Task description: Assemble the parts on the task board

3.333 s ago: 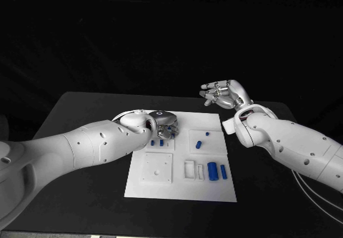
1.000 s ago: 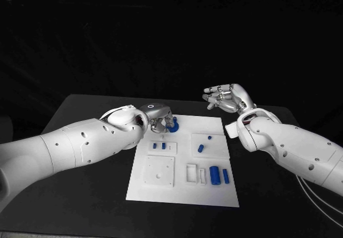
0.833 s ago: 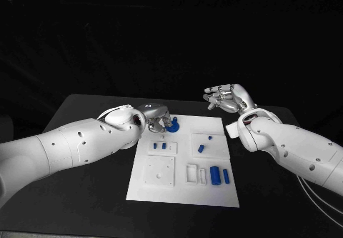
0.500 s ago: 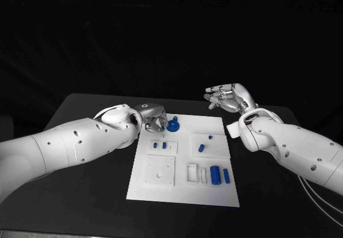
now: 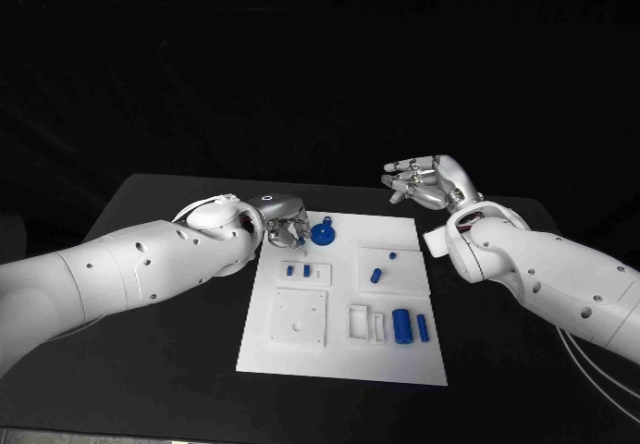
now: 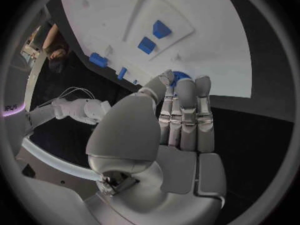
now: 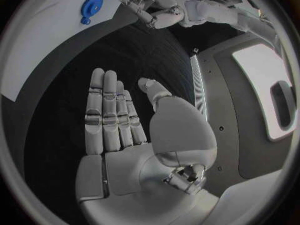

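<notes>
The white task board [image 5: 340, 356] lies mid-table. A round blue part with a small knob [image 5: 320, 233] rests on the board's far edge, also seen as the blue disc [image 7: 92, 7]. My left hand [image 5: 283, 227] sits just to its left, fingers side by side, with a gap to the part in the right wrist view; in the left wrist view the blue part [image 6: 181, 76] peeks past the fingertips [image 6: 187, 87]. My right hand [image 5: 427, 185] hovers open, palm inward, beyond the board's far right corner, holding nothing.
On the board lie two small blue pieces in a recess [image 5: 298, 271], a blue peg [image 5: 376, 275], a thick blue cylinder [image 5: 401, 326] and a thinner one [image 5: 422, 325]. A square white inset [image 5: 296, 316] sits at the near left. Black table surrounds the board.
My left hand was over the round blue part at the board's far edge and drew back slightly left. The right hand stayed raised.
</notes>
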Available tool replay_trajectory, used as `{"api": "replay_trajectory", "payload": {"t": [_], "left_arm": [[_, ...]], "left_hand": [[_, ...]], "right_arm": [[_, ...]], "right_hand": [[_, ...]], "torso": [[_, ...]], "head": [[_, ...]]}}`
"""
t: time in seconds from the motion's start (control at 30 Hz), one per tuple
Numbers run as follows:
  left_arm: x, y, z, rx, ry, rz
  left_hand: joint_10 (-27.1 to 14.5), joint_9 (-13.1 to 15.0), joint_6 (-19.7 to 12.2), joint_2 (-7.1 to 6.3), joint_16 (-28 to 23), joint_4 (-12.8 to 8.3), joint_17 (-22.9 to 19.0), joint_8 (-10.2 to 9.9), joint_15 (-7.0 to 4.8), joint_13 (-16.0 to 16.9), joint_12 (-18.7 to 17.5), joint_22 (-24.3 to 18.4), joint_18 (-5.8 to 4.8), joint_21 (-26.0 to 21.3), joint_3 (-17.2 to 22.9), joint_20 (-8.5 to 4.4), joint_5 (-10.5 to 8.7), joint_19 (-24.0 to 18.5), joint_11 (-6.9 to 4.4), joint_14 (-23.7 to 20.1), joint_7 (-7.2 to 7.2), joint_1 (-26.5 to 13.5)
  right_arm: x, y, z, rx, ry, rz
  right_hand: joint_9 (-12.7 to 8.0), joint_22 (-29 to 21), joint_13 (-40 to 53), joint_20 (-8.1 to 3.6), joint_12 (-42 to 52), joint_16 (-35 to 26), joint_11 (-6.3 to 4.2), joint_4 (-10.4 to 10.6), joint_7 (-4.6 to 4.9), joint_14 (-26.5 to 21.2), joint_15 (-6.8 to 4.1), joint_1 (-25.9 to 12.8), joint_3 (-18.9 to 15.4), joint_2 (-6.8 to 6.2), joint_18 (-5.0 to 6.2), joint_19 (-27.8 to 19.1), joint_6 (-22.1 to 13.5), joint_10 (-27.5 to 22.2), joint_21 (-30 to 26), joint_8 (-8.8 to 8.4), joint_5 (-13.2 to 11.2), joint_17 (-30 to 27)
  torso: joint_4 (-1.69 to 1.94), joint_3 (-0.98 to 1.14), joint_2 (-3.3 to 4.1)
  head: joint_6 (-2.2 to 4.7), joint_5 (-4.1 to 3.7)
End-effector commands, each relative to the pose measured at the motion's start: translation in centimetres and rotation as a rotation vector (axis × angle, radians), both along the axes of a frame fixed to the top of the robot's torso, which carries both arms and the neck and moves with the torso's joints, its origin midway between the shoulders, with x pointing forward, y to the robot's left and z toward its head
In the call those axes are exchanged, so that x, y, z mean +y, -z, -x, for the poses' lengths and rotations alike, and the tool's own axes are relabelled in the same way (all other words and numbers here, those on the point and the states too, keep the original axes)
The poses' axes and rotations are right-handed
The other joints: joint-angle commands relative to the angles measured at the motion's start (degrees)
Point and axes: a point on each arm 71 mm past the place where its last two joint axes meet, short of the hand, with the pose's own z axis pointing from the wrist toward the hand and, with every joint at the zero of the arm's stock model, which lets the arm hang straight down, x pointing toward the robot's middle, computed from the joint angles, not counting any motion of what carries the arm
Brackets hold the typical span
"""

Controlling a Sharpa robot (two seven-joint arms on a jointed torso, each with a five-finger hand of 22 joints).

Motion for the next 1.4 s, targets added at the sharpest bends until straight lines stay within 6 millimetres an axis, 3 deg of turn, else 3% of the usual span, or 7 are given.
{"api": "replay_trajectory", "payload": {"t": [0.03,1.4], "left_arm": [[-0.1,0.3,0.1,0.034,0.004,0.004],[-0.5,1.7,0.3,0.083,0.007,-0.007]], "left_hand": [[0.5,-0.1,0.5,0.47,-0.2,0.3,0.1,-0.3,-0.05,0.1,0.4,1.0,0.54,0.1,-0.1,-0.39,0.40,-0.1,0.00,0.1,-0.09,0.4],[0.3,-0.1,0.4,0.70,-0.4,0.5,0.2,-0.3,-0.05,0.1,0.4,1.0,0.48,-0.1,0.0,-0.40,0.33,-0.1,0.03,0.0,-0.06,0.3]], "right_arm": [[0.1,-0.1,0.1,-0.006,-0.012,-0.001],[0.2,0.0,0.0,-0.006,-0.013,-0.002]], "right_hand": [[-0.1,-0.1,-0.1,0.05,-0.2,-0.3,0.11,-0.1,0.34,0.2,0.17,-0.7,0.2,-0.12,-0.09,0.3,0.3,-0.4,0.1,-0.28,0.2,-0.1],[-0.1,-0.5,-0.1,0.05,-0.2,-0.4,0.11,-0.2,0.34,0.2,0.17,-0.6,0.2,-0.06,-0.08,0.4,0.3,-0.4,0.2,-0.28,0.2,-0.1]], "torso": [[-0.05,0.00,0.02],[-0.05,0.02,0.00]], "head": [[-0.05,0.03],[-0.35,-0.25]]}}
